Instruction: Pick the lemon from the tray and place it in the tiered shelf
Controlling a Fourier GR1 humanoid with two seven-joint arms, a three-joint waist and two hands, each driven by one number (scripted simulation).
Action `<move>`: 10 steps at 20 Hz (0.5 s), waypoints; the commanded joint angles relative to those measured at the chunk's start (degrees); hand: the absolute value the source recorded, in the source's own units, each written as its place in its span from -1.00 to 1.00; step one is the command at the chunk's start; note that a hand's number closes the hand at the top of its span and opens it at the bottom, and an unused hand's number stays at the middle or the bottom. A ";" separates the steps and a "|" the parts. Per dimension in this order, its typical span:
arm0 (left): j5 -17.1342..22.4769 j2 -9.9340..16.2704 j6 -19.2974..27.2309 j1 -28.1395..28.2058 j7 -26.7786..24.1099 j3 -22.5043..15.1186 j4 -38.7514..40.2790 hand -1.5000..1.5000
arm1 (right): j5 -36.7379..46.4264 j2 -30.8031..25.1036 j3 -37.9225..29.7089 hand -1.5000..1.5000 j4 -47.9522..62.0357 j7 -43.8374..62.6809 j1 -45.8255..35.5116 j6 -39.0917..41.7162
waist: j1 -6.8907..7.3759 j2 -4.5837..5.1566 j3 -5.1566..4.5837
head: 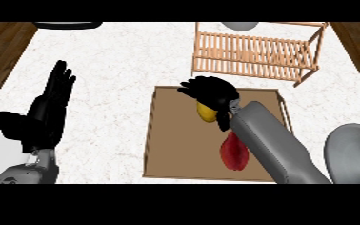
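Observation:
A yellow lemon (206,113) lies in the brown tray (172,143), mostly covered by my right hand (211,92). That hand's fingers reach out above the lemon and its thumb hangs down beside the fruit. The wooden slatted tiered shelf (253,52) stands behind the tray at the back right. My left hand (49,107) rests open at the left, fingers up, away from the tray.
A red fruit (234,153) lies in the tray beside my right forearm. A grey rounded object (345,152) sits at the right edge. Grey shapes (241,25) and a dark one (67,25) show at the back edge. Wooden floor flanks the white counter.

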 commanded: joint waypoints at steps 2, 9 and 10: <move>-1.83 -1.79 0.09 -3.61 -0.72 1.62 4.45 0.00 | 3.58 0.61 -0.65 -1.00 0.90 -1.71 2.34 0.24 | -0.32 -0.02 -0.01; -0.91 -1.10 -2.60 1.62 1.39 1.98 -3.23 0.00 | 9.01 3.10 -0.57 1.00 9.73 -7.36 -2.70 -6.05 | 0.29 0.01 0.01; -1.99 -0.87 -1.48 0.85 3.08 1.67 -4.10 0.00 | 10.48 3.42 -0.46 1.00 13.85 -8.16 -2.38 -12.20 | 0.57 0.12 0.03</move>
